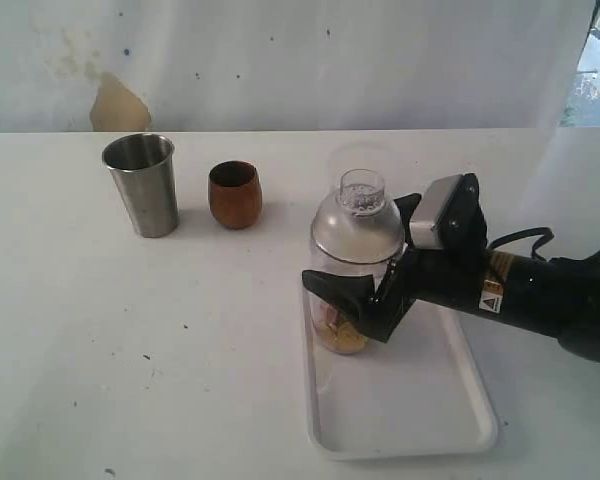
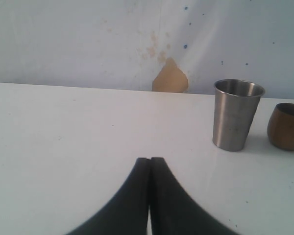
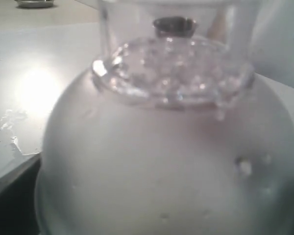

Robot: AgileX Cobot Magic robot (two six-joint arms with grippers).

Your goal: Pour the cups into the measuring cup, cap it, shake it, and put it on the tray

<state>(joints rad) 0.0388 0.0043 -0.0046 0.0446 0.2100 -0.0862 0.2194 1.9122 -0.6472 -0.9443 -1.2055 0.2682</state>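
The measuring cup (image 1: 332, 322) stands upright on the far left part of the white tray (image 1: 420, 420), with yellowish contents at its bottom. The clear dome cap (image 1: 357, 225) sits on it and fills the right wrist view (image 3: 161, 171). My right gripper (image 1: 358, 252) is open, one finger in front of the cup and the other behind it. The steel tumbler (image 1: 142, 185) and the wooden cup (image 1: 234, 195) stand upright at the back left. In the left wrist view my left gripper (image 2: 150, 160) is shut and empty, well above bare table, well short of the tumbler (image 2: 236, 115) and wooden cup (image 2: 287, 126).
A faint frosted cup (image 1: 360, 158) stands just behind the capped cylinder. The wall with a tan patch (image 1: 115, 105) runs along the table's far edge. The right arm (image 1: 540, 295) reaches in over the tray's right side.
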